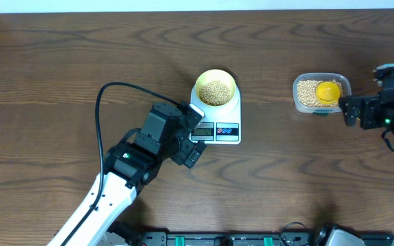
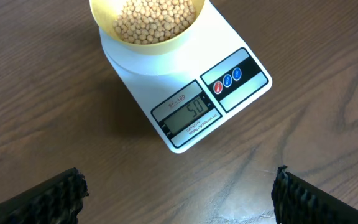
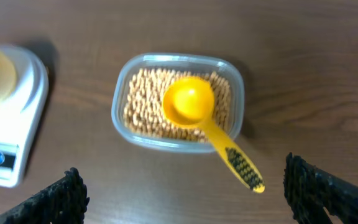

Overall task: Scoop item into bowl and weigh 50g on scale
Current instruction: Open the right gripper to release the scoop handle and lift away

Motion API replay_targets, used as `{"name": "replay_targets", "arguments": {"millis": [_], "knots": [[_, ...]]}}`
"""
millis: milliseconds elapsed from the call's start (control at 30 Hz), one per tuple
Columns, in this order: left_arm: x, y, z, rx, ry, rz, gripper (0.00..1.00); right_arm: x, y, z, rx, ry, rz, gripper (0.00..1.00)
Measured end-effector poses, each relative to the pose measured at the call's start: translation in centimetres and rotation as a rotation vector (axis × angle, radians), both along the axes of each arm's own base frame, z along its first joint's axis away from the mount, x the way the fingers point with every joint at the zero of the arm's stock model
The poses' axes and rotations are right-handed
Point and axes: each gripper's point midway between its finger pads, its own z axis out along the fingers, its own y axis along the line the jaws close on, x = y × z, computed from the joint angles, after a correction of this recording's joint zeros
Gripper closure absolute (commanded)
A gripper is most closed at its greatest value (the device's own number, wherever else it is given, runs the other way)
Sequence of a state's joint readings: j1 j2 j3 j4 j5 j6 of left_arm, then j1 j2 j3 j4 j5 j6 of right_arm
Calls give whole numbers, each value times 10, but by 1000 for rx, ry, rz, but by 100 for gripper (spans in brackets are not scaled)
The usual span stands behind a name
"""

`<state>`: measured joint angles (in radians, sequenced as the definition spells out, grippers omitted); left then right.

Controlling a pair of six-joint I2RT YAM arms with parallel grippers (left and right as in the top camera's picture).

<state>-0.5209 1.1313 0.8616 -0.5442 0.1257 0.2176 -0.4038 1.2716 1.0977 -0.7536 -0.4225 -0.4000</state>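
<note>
Bowl (image 2: 151, 50) of beans (image 2: 151, 18) sits on scale (image 2: 188, 65) (reading 50), just ahead of the left gripper (image 2: 178, 180), spread wide and empty; right gripper (image 3: 182, 174) likewise, beside tub (image 3: 238, 81).

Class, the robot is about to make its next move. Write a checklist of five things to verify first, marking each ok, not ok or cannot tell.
1. Bowl sits on the scale platform: ok.
2. Beans are inside the bowl: ok.
3. Display appears to read 50: ok; its units: cannot tell.
4. Scoop rests in the tub, held by no claw: ok.
5. Left claw and right claw are open and empty: ok.
</note>
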Motion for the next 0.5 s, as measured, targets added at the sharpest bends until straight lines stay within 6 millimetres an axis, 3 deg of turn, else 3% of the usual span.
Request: {"name": "replay_targets", "arguments": {"millis": [233, 500], "knots": [[0, 0, 0, 0, 0, 0, 2, -2, 13, -11, -131, 59, 59, 1], [0, 0, 0, 0, 0, 0, 2, 0, 0, -13, -336, 100, 9, 1]]}}
